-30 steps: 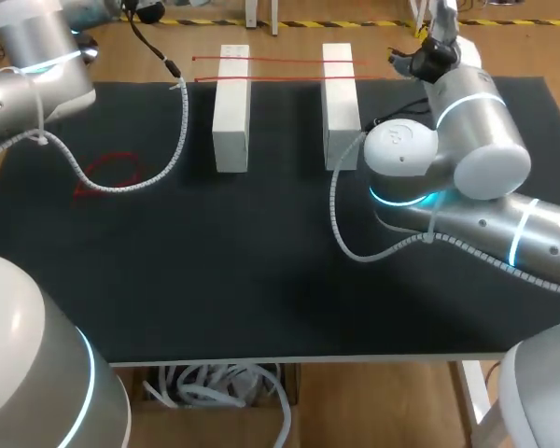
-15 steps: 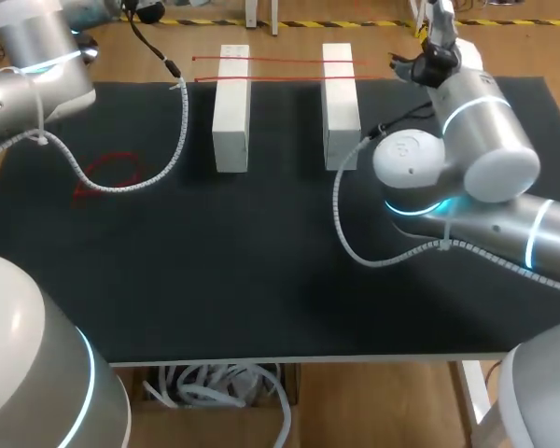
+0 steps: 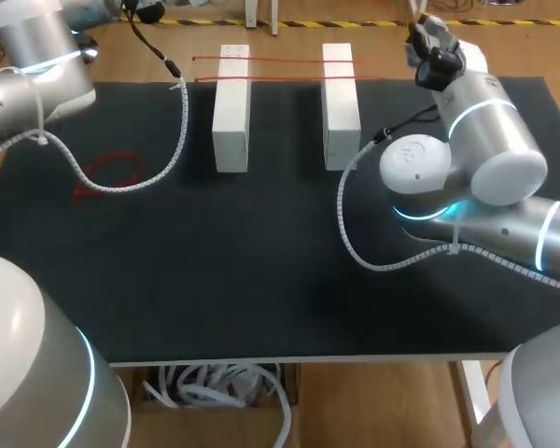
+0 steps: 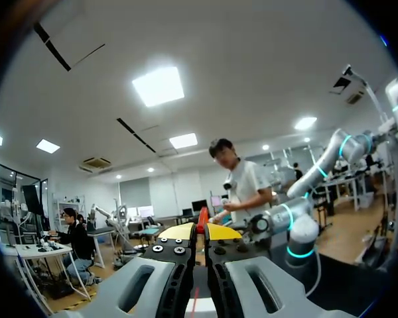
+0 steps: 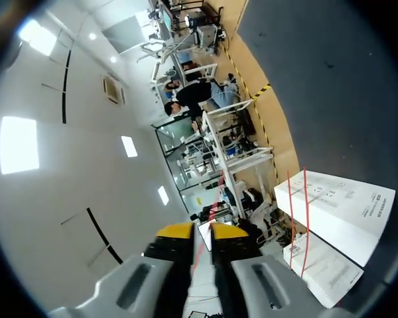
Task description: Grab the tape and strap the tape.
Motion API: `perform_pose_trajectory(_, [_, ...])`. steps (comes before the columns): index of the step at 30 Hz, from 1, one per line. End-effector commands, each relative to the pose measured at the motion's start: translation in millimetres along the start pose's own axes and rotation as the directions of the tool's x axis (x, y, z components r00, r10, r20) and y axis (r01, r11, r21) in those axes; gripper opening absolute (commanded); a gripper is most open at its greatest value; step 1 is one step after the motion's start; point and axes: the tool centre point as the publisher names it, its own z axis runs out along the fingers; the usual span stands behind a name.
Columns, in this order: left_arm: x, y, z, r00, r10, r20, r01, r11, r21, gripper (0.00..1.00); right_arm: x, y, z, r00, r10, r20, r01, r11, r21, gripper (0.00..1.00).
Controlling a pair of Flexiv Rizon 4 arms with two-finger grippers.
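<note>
Two strands of thin red tape [image 3: 280, 61] run across two white blocks [image 3: 231, 107] [image 3: 341, 103] at the back of the black mat [image 3: 261, 271]. My right arm [image 3: 467, 140] stands to the right of the blocks, its wrist up by the mat's back edge. In the right wrist view my right gripper [image 5: 202, 232] is shut, a red strand [image 5: 214, 202] leading out from its tips, and the taped blocks [image 5: 338, 199] lie below and beside it. My left gripper [image 4: 200, 230] is shut on a piece of red tape [image 4: 202, 218] and points up into the room.
A loose loop of red tape [image 3: 107, 175] lies on the left of the mat. The left arm's white cable hose [image 3: 173, 140] hangs over the mat beside the left block. The right arm's hose [image 3: 350, 224] curves in front of the right block.
My right arm's wrist has swung to the right and toward the front edge, away from the right block. The left arm and the blocks have stayed put.
</note>
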Motion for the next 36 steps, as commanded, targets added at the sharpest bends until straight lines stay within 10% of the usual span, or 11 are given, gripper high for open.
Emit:
perform_pose_trajectory(1, [0.8,0.4,0.1,1.0,0.003,0.002,-0.003,1.0,0.002,0.0,-0.2,1.2,-0.4,1.0,-0.006,0.005,0.006,1.0,0.006,0.06])
perform_pose_trajectory(27, [0.8,0.4,0.1,1.0,0.003,0.002,-0.003,1.0,0.002,0.0,-0.3,-7.9,1.7,1.0,-0.028,-0.002,0.028,0.999,0.046,0.0])
perform_pose_trajectory(36, [6.2,1.3,10.7,0.998,-0.057,-0.016,0.046,0.915,-0.4,0.0,-2.5,-7.2,-3.7,0.994,-0.105,0.021,0.104,0.992,0.068,0.0])
